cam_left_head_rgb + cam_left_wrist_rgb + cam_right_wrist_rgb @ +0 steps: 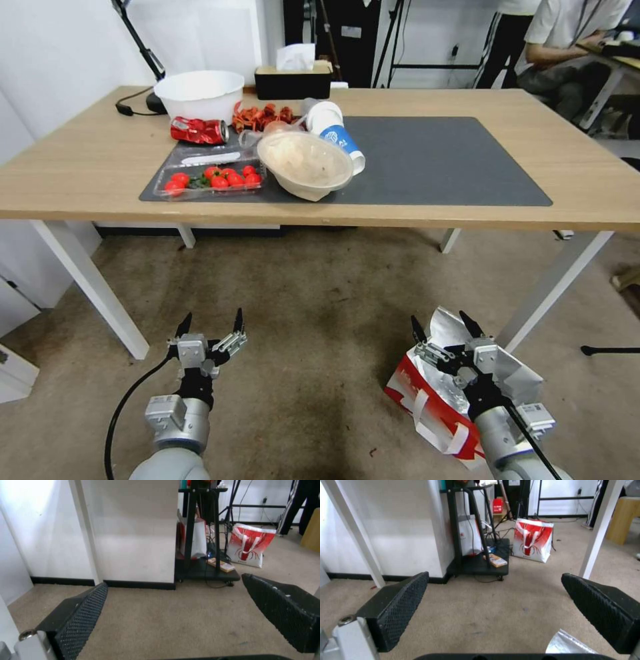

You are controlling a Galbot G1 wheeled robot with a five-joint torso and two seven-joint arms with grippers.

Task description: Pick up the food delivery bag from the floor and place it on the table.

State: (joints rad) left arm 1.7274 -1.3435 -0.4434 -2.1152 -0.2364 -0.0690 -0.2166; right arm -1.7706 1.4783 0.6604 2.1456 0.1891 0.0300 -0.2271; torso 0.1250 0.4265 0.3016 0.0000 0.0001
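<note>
Red-and-white food delivery bag (437,400), silver foil lining, upright on carpet floor (313,320).

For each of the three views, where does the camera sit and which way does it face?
Head: high, looking down at table, carpet, both grippers, left, right over the bag.
Left wrist: low, between open fingers, facing wall.
Right wrist: low, between open fingers; foil corner.
Both wrists share the far red-white bag.
</note>
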